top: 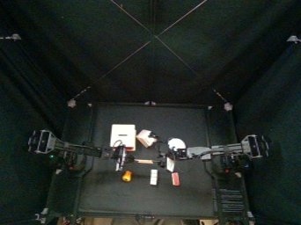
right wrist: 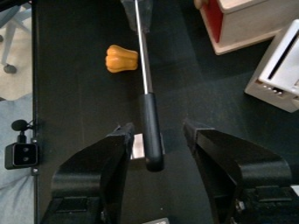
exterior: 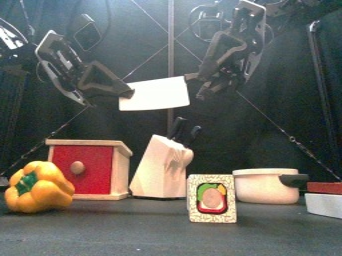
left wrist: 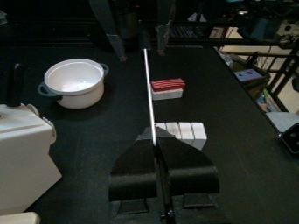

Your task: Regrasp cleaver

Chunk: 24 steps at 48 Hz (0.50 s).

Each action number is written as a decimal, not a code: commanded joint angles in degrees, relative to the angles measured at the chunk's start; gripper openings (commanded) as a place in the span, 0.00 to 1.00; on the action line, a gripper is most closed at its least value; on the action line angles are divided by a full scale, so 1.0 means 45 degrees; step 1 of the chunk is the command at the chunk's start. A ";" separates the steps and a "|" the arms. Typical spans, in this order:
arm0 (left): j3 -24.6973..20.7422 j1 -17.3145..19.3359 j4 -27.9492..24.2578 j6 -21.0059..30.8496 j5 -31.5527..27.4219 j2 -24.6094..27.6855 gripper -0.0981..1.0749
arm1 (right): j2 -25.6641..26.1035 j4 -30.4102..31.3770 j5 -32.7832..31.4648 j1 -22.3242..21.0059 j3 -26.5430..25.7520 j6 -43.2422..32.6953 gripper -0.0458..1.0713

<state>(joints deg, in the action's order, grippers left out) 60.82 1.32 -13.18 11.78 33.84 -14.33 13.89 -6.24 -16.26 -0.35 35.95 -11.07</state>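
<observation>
The cleaver (exterior: 158,94) hangs level in the air above the table, its white blade broadside to the front view. My left gripper (exterior: 118,88) is shut on the blade end; in the left wrist view the blade (left wrist: 149,87) runs edge-on away from the closed jaws. My right gripper (exterior: 207,75) is at the handle end. In the right wrist view the black handle (right wrist: 152,131) lies between the jaws, which stand apart on either side of it. In the top view both grippers meet over the table's middle, left (top: 122,161), right (top: 168,163).
Below stand a yellow pepper (exterior: 38,188), a red wooden box (exterior: 90,168), a white knife block (exterior: 166,165), a small picture carton (exterior: 211,198), a white pot (exterior: 267,185) and a red-and-white box (exterior: 325,198).
</observation>
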 commanded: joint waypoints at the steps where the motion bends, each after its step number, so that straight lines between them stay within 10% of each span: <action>1: -0.0332 0.0039 -0.0020 0.0000 0.0059 0.0059 0.24 | 0.0156 0.0000 0.0039 -0.0098 -0.0430 0.0039 0.79; 24: -0.0508 0.0039 -0.0020 -0.0020 0.0059 0.0293 0.24 | 0.0020 0.0000 -0.0469 -0.0117 -0.0469 0.0020 0.58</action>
<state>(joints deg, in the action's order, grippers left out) 59.94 1.41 -13.18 11.78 33.84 -12.92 13.36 -6.24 -18.28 -0.62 35.24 -10.99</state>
